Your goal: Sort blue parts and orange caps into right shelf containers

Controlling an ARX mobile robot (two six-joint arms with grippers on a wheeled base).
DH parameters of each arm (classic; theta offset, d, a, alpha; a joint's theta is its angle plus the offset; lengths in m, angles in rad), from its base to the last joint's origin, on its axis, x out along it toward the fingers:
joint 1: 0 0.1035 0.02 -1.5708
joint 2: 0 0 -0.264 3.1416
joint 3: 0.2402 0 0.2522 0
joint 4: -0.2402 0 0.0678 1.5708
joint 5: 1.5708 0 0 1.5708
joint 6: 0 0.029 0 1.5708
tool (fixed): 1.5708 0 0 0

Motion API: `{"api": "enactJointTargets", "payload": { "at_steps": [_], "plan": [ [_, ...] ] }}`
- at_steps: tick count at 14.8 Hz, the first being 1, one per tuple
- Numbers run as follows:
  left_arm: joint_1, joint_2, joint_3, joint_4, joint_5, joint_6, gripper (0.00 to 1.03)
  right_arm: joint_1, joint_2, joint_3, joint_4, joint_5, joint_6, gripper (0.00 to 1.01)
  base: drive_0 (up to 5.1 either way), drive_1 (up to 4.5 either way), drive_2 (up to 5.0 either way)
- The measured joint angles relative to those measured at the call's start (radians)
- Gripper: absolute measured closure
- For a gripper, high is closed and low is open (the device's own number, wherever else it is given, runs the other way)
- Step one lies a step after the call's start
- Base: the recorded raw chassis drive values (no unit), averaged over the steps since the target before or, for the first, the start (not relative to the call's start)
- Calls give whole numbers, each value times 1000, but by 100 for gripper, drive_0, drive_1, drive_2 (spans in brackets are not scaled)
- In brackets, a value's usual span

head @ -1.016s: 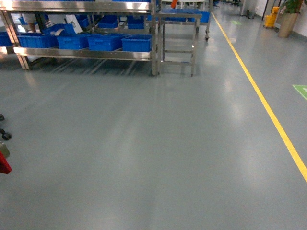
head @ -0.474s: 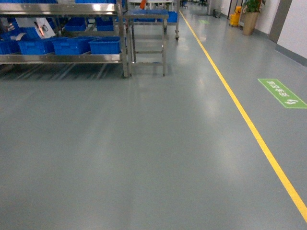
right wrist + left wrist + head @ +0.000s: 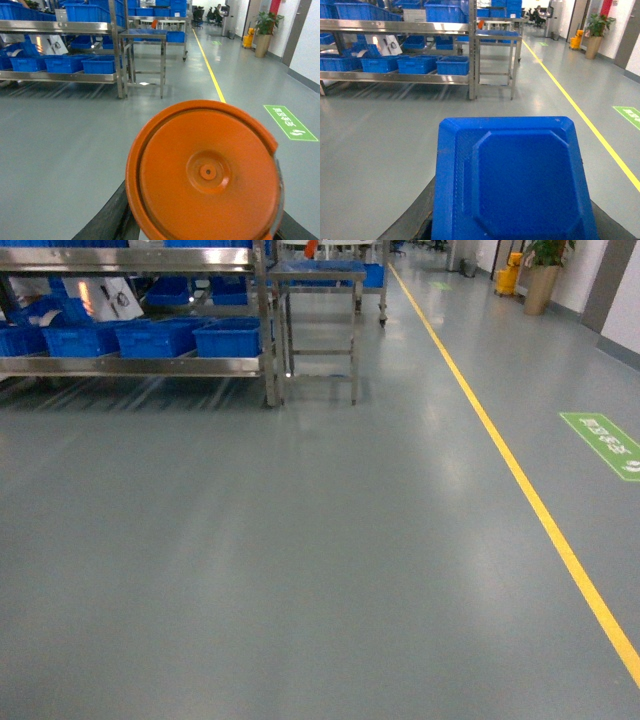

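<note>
Across grey floor [image 3: 300, 540], shelf [image 3: 140, 365] holds blue crates [image 3: 228, 337]. Blue part [image 3: 512, 180] fills left wrist view, orange cap [image 3: 205, 172] right; both grippers most likely hold them.

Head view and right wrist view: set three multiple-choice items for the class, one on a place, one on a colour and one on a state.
1. In the head view, where is the steel shelf holding blue crates?
A. upper left
B. lower right
C. bottom centre

2. What colour is the long painted line in the head view?
A. red
B. yellow
C. white

3. In the right wrist view, how is the orange cap seen?
A. far off beside the shelf
B. close before the camera, round face towards it
C. lying inside a crate

Answers:
1 A: the shelf fills the top left corner.
2 B: the line runs yellow down the right side.
3 B: its round face fills the lower frame.
</note>
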Motion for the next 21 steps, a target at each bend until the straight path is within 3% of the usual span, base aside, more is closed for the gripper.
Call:
{"api": "enactJointTargets", "payload": {
  "at_steps": [21],
  "plan": [
    [2, 0, 0, 1, 0, 0, 59, 0, 0, 0, -1, 0, 0, 59, 1, 433, -431]
  ]
}}
